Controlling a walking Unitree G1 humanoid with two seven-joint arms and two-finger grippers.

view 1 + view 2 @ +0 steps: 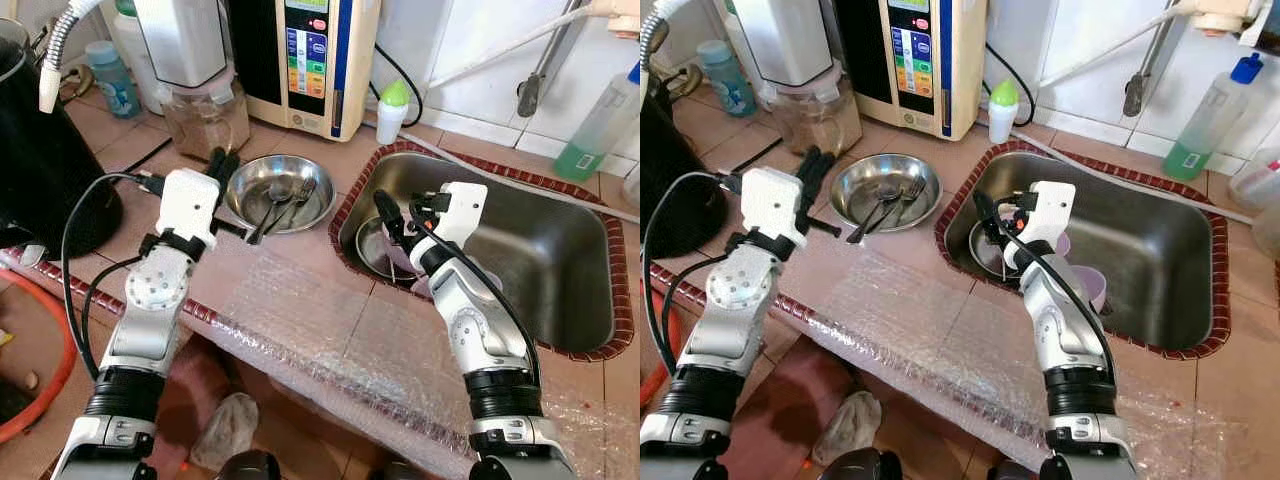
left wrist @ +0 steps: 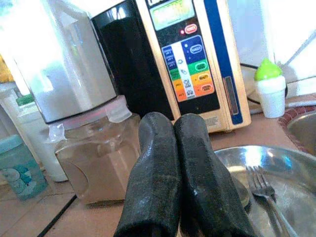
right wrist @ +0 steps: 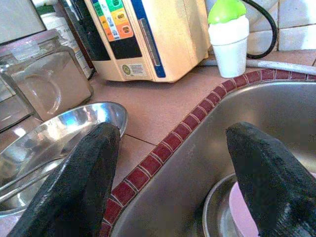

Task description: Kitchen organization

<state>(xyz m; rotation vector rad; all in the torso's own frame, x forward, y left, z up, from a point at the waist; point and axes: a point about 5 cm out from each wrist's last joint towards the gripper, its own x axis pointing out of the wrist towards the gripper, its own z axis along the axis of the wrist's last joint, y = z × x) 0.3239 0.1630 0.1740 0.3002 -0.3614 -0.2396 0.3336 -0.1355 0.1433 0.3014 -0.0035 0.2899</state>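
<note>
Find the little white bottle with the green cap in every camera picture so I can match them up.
Left eye view: the small white plastic bottle with the green cap stands top centre, behind the sink.
Right eye view: top centre.
Left wrist view: right edge, mid-height.
Right wrist view: top right.
Shared landmark: the cream water machine with coloured buttons, beside the bottle.

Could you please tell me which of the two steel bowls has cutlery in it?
The bowl on the counter, beside the left gripper, holds the cutlery; the other sits in the sink.
</note>
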